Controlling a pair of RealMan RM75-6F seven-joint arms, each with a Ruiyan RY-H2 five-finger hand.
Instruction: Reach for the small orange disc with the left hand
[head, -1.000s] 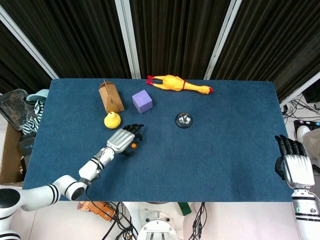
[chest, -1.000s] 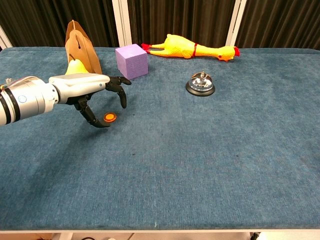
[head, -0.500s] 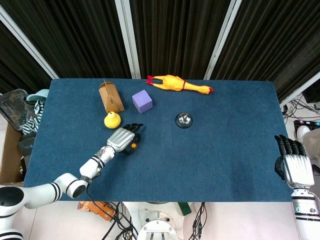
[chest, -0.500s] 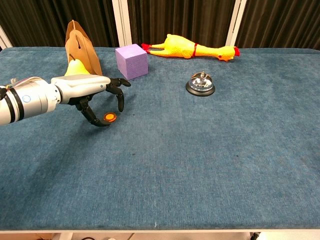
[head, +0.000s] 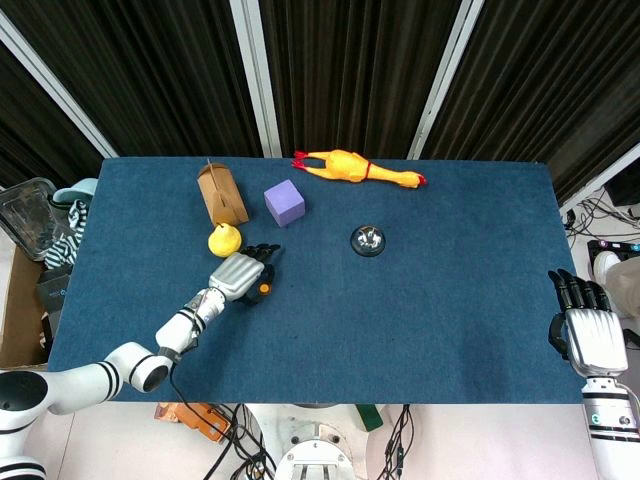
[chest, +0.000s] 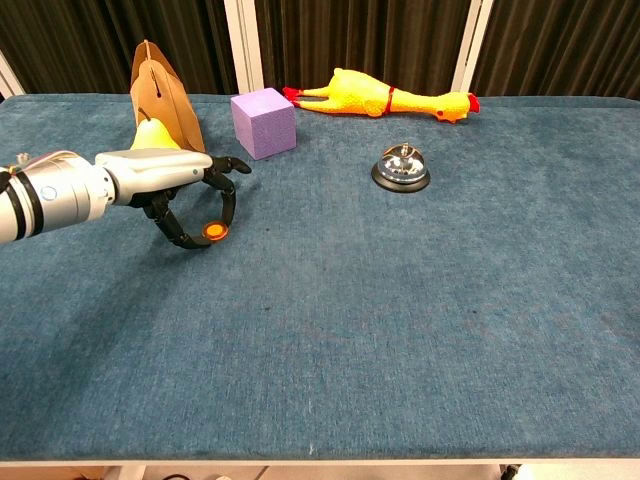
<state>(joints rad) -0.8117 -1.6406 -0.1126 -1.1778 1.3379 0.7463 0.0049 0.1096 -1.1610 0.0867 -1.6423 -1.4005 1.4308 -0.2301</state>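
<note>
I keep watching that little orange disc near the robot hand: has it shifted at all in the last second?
Yes, slightly. In the chest view the orange disc sits a touch further left, further from the purple cube, now enclosed by the left robot hand.

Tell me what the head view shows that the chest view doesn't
Only the head view shows the right hand, open past the table's right edge, plus the clutter off the left edge.

Only the chest view shows, side on, the left hand's fingers curled down around the small orange disc.

Both show the left hand, disc, purple cube, yellow pear, brown paper bag, rubber chicken and bell.
</note>
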